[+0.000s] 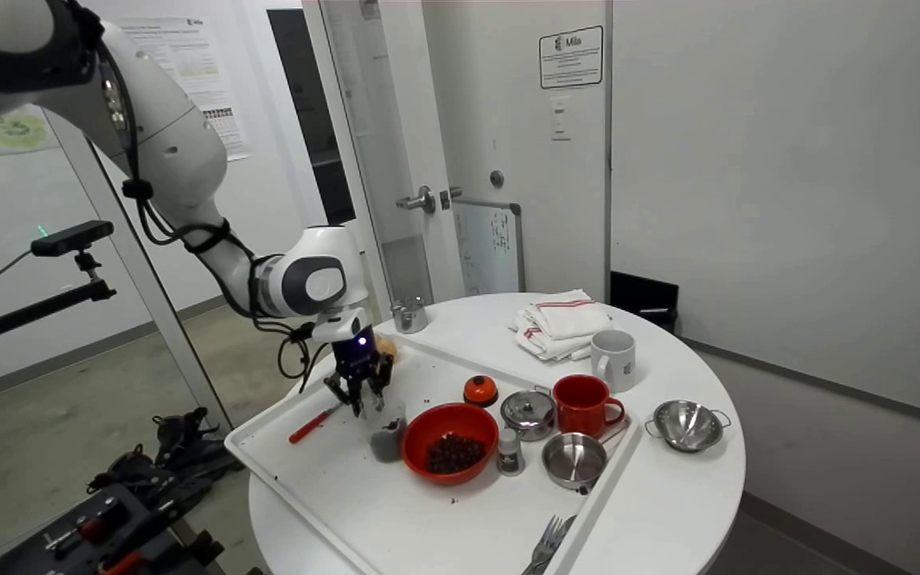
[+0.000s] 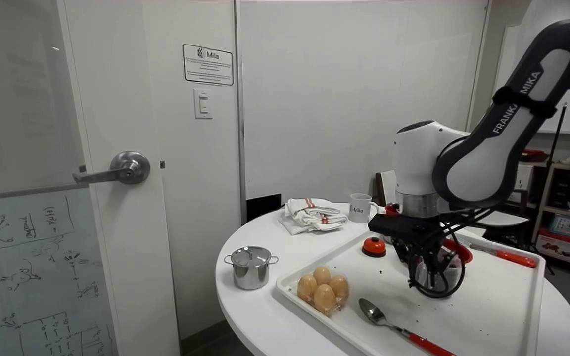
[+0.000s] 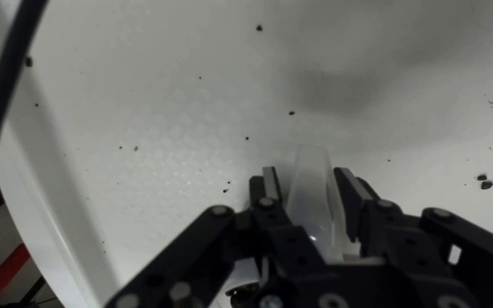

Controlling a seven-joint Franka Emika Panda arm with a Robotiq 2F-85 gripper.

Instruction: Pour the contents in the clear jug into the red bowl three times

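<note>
The clear jug [image 1: 387, 441] stands upright on the tray, just beside the red bowl, and looks greyish in its lower part. It is partly hidden behind the gripper and cables in an exterior view [image 2: 455, 271]. The red bowl [image 1: 428, 423] holds dark bits; only its edge shows in an exterior view [image 2: 463, 251]. My gripper [image 1: 370, 399] is low at the jug. In the wrist view my gripper [image 3: 307, 171] has its fingers on either side of the jug's handle [image 3: 310, 188]. A gap shows on the left side; the right finger is very close to the handle.
A white tray [image 1: 312, 511] holds a red-handled spoon [image 2: 413, 338], eggs [image 2: 323, 289], an orange bell [image 1: 480, 391], a lidded pot [image 1: 528, 414], a shaker [image 1: 509, 454], a steel pan [image 1: 574, 461] and a red mug [image 1: 582, 405]. A colander [image 1: 688, 426] stands beside the tray.
</note>
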